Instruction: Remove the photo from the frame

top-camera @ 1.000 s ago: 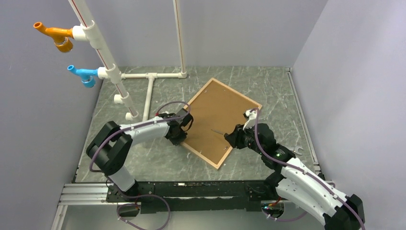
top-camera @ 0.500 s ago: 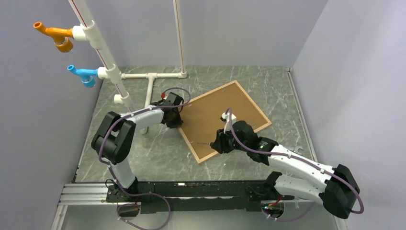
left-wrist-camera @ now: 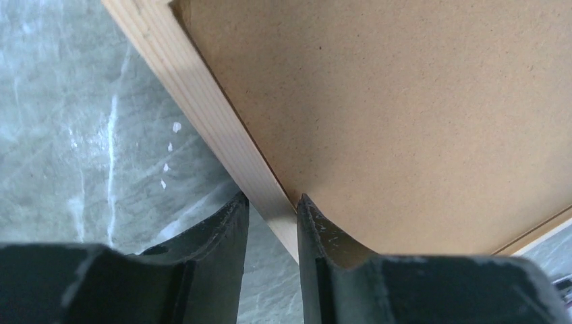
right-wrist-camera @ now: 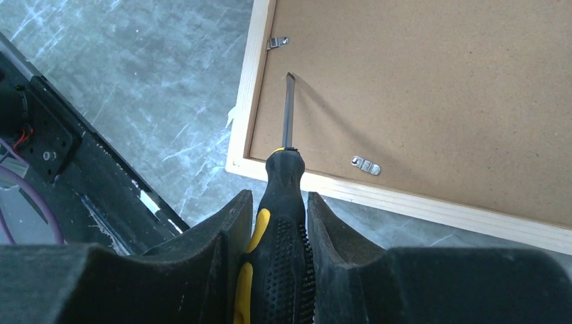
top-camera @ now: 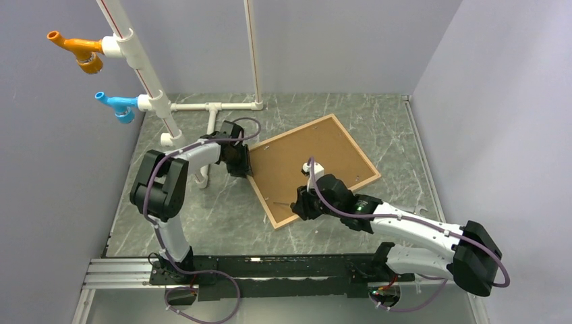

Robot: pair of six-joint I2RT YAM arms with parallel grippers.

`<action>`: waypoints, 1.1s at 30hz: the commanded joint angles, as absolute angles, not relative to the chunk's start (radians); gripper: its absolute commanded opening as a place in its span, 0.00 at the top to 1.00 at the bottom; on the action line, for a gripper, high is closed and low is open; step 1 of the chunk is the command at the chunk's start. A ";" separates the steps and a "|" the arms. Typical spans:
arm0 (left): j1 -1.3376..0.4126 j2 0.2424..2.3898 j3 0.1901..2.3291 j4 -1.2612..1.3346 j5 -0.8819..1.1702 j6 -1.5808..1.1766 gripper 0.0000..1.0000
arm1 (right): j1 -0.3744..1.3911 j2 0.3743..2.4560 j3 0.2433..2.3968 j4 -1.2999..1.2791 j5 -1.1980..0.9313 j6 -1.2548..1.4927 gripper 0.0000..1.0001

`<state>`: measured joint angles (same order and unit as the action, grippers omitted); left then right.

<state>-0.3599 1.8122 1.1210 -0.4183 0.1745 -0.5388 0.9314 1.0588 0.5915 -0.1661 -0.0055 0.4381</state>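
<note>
The frame (top-camera: 356,145) lies face down on the table, its light-wood moulding around a brown back (top-camera: 303,152). The photo's printed side is hidden. My left gripper (top-camera: 241,162) is at the frame's left edge. In the left wrist view it (left-wrist-camera: 272,199) is open and straddles the moulding (left-wrist-camera: 202,108), with a strip of table showing beside one finger. My right gripper (top-camera: 300,206) (right-wrist-camera: 280,194) is shut on a black-and-yellow screwdriver (right-wrist-camera: 287,236). The screwdriver's blade (right-wrist-camera: 289,111) hangs over the back near the frame's near-left corner, between two metal clips (right-wrist-camera: 365,165) (right-wrist-camera: 276,42).
A white pipe structure (top-camera: 212,118) stands at the back left with an orange fitting (top-camera: 79,50) and a blue fitting (top-camera: 116,104). Its base tube runs just behind my left arm. A black rail (top-camera: 270,266) lines the near edge. Grey walls close in both sides.
The frame has turned clockwise on the table. My left gripper has moved back along with its edge. My right arm has swung left with the screwdriver toward the near-left corner.
</note>
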 commanded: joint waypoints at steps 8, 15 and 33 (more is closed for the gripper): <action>-0.320 1.890 1.213 -0.504 0.199 -0.335 0.84 | 0.999 1.119 0.709 -0.133 0.152 0.479 1.00; -0.319 1.929 1.225 -0.498 0.259 -0.324 1.00 | 1.010 1.186 0.749 -0.166 0.125 0.495 1.00; -0.292 2.011 1.304 -0.526 0.326 -0.368 1.00 | 1.133 1.323 0.763 -0.078 0.316 0.515 1.00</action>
